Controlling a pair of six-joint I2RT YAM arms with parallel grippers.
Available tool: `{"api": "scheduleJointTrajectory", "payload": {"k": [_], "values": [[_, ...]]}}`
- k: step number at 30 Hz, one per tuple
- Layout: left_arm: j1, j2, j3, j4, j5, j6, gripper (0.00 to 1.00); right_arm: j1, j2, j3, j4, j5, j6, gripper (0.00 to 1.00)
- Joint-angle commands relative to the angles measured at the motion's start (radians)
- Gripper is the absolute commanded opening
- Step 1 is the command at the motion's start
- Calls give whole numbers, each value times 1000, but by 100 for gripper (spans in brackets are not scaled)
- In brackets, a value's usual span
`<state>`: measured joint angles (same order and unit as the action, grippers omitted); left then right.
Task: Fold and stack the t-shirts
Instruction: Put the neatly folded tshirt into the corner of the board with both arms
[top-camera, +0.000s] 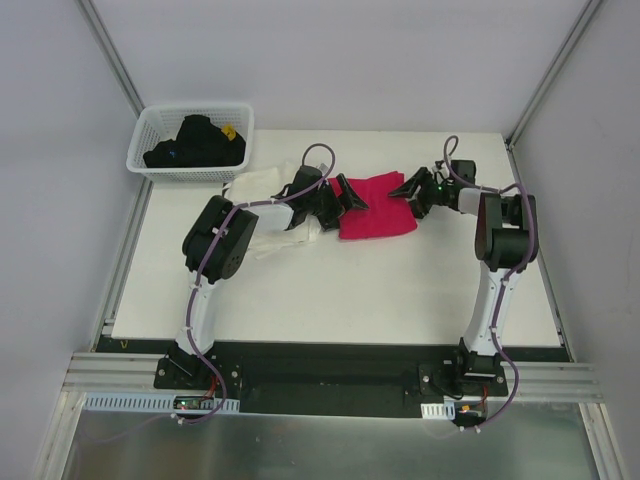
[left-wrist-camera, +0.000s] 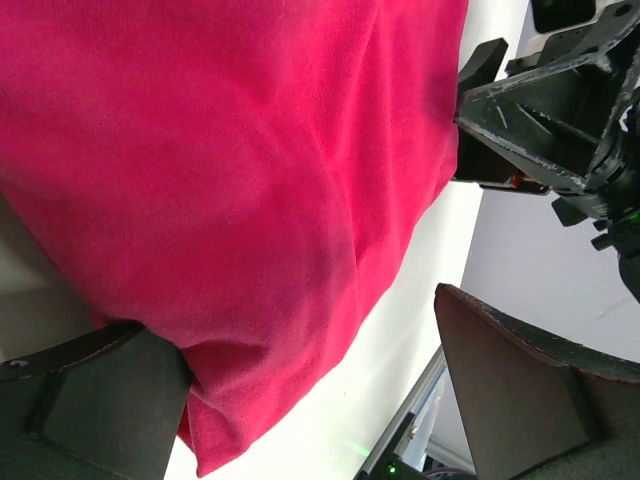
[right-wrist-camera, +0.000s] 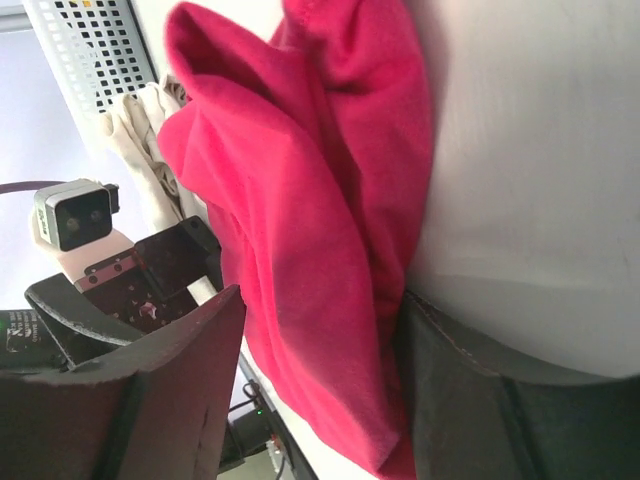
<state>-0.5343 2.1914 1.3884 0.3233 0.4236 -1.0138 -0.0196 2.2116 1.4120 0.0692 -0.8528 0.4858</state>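
The magenta-red t-shirt (top-camera: 377, 210) lies roughly folded on the white table, between my two grippers. The cream-white t-shirt (top-camera: 268, 188) lies crumpled to its left, partly under my left arm. My left gripper (top-camera: 350, 196) is at the red shirt's left edge. Its jaws stand wide open in the left wrist view (left-wrist-camera: 310, 400), with the cloth's edge (left-wrist-camera: 250, 200) resting against one finger (left-wrist-camera: 90, 400). My right gripper (top-camera: 412, 193) is at the shirt's right edge. Its jaws (right-wrist-camera: 310, 400) are apart around a fold of red cloth (right-wrist-camera: 300, 200), which touches one finger (right-wrist-camera: 480, 400) and stays clear of the other.
A white lattice basket (top-camera: 195, 106) holding dark clothes stands at the table's back left corner, and it also shows in the right wrist view (right-wrist-camera: 90, 50). The table's metal frame edge runs along the left and right sides.
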Motion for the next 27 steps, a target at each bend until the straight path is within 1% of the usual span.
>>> {"api": "scheduleJointTrajectory", "payload": {"k": [1, 4, 8, 10, 11, 14, 16, 17, 19, 20, 25, 27], "values": [[19, 56, -25, -135, -48, 49, 97, 10, -52, -67, 72, 14, 43, 60], [19, 51, -17, -141, -46, 52, 97, 10, -70, -88, 99, 18, 68, 54], [19, 44, -17, -145, -48, 55, 97, 9, -105, -125, 124, 31, 73, 43], [19, 45, -14, -147, -49, 57, 97, 9, -115, -140, 135, 44, 71, 40], [19, 44, -14, -147, -45, 57, 97, 9, -121, -151, 138, 49, 71, 33], [17, 45, -15, -147, -45, 57, 97, 1, -127, -165, 142, 61, 80, 21], [17, 44, -14, -147, -45, 58, 97, -8, -138, -188, 153, 80, 86, 15], [19, 44, -14, -147, -45, 57, 97, -20, -144, -196, 153, 87, 88, 11], [17, 41, -12, -150, -43, 60, 97, -37, -168, -234, 168, 107, 96, 6], [19, 41, -9, -151, -42, 60, 97, -58, -179, -249, 179, 110, 103, 2], [19, 30, 12, -184, -43, 81, 97, -121, -260, -353, 217, 152, 123, 1], [20, 25, 35, -202, -40, 90, 97, -143, -279, -369, 230, 158, 131, 1]]}}
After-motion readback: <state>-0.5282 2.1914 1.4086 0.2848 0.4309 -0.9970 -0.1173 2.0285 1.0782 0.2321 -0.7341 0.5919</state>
